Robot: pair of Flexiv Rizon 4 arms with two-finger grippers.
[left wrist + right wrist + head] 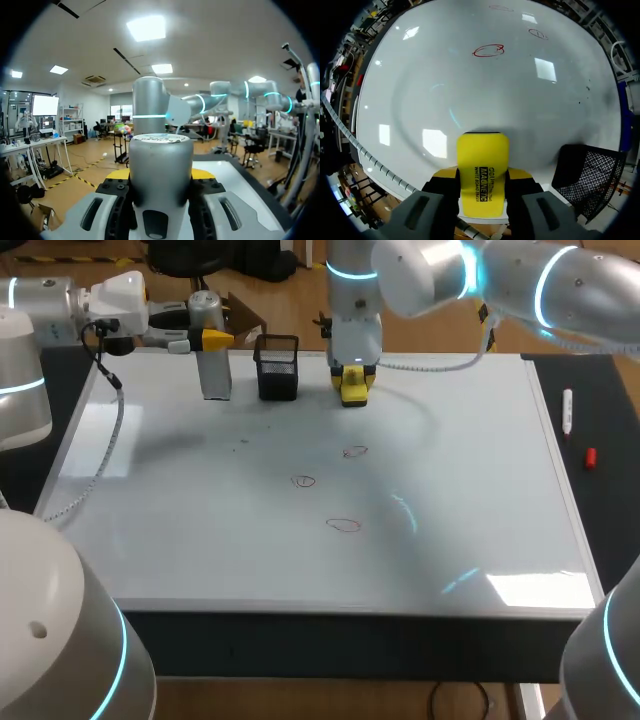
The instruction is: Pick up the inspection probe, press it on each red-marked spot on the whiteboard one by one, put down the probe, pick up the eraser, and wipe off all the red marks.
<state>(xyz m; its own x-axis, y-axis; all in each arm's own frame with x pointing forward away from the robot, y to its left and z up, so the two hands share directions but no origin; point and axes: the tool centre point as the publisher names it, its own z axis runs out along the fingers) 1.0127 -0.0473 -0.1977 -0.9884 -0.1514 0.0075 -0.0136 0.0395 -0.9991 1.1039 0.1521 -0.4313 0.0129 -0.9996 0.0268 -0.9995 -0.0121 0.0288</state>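
Clamping smooth silver cylindrical probe (161,150), left gripper (160,176); right gripper (482,176) pinching flat yellow rectangular eraser (482,150).

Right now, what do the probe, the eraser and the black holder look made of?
The inspection probe looks like metal: matte silver-grey with a soft sheen, though painted plastic is possible. The eraser looks like smooth yellow plastic, evenly coloured, with a printed label. The black holder is wire mesh, likely metal, with a see-through grid.
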